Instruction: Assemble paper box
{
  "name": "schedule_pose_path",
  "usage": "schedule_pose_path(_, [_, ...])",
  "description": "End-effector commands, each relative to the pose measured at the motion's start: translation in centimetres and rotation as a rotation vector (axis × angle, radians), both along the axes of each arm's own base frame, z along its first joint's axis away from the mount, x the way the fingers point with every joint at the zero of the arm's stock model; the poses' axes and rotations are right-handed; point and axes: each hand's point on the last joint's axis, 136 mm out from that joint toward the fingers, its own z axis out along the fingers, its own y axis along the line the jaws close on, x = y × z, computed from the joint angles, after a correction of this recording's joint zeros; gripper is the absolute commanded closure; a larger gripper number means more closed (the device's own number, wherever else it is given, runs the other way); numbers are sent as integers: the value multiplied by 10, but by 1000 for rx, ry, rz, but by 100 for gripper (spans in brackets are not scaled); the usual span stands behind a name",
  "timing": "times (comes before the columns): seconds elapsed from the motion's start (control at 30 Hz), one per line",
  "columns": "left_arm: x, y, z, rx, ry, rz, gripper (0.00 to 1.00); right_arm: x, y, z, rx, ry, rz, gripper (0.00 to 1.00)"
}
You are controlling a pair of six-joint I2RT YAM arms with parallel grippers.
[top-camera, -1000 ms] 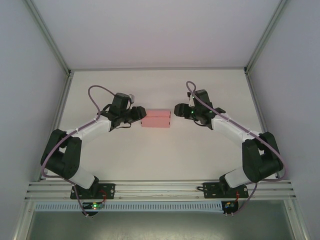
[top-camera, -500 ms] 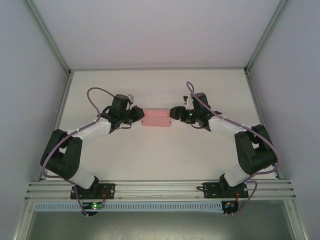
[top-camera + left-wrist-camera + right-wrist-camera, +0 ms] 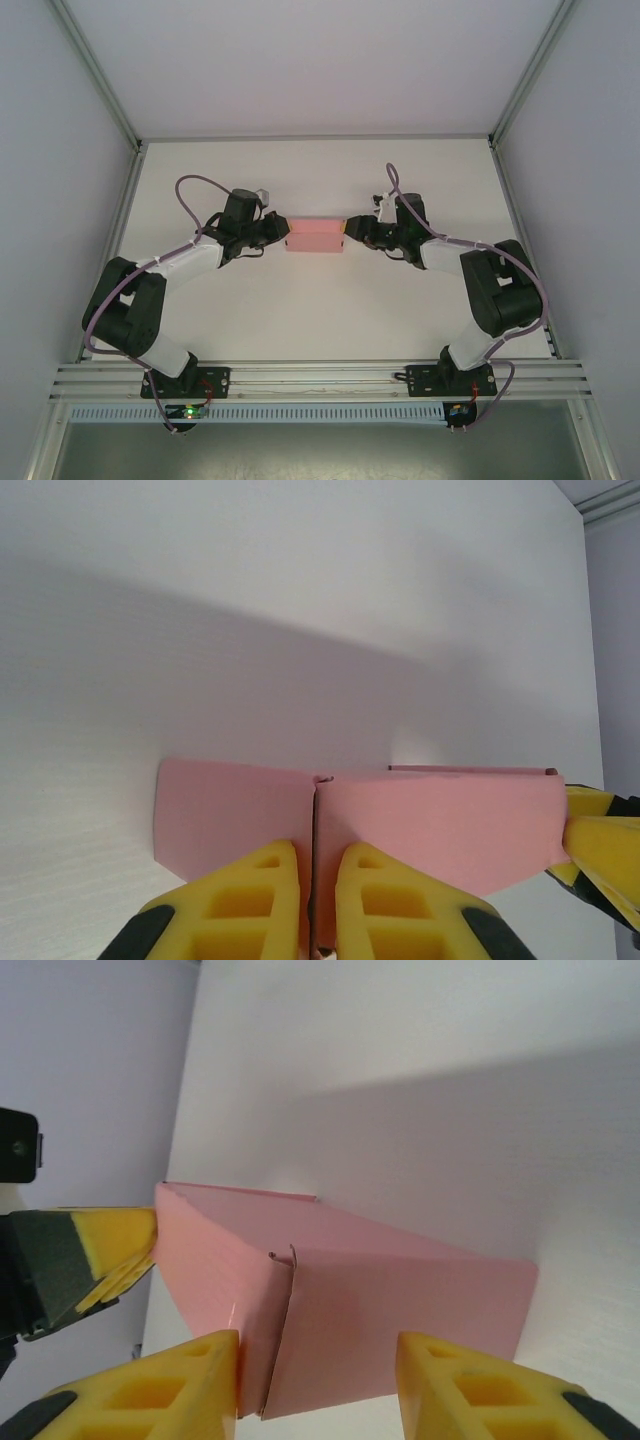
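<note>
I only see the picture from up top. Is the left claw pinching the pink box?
Observer: Yes. Up close, the left gripper has its yellow fingers nearly together, pinching a seam of the paper box.
Kid: And the right claw?
Observer: The right gripper has a finger on either side of the box's end; I cannot tell if they press.
Kid: Any loose bits?
Observer: A flap edge runs down its side, curled at the top.

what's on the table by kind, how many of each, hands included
pink paper box: 1
left hand and right hand: 2
total: 3
</note>
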Motion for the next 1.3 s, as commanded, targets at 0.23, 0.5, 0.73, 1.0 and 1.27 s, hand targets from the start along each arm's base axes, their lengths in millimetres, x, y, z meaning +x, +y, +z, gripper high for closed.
schedule_pose_path(0.23, [-39,18,-77,127,283,15,100,-66,-52,-139,-352,309,-118,82])
schedule_pose_path(0.5, [-43,12,-90,120,169,-108,100,-69,-50,-157,-446,222,-63,100])
schedule_pose_path(0.73, [-42,10,-96,138,153,-146,100,-62,-52,-149,-469,161,-58,100])
schedule_pose_path(1.0, [-39,3,-85,150,206,-190,100,-37,-21,-91,-373,94,26,78])
schedule_pose_path(1.27, [-21,-7,-74,146,213,-210,100,35,2,11,-207,-21,14,50])
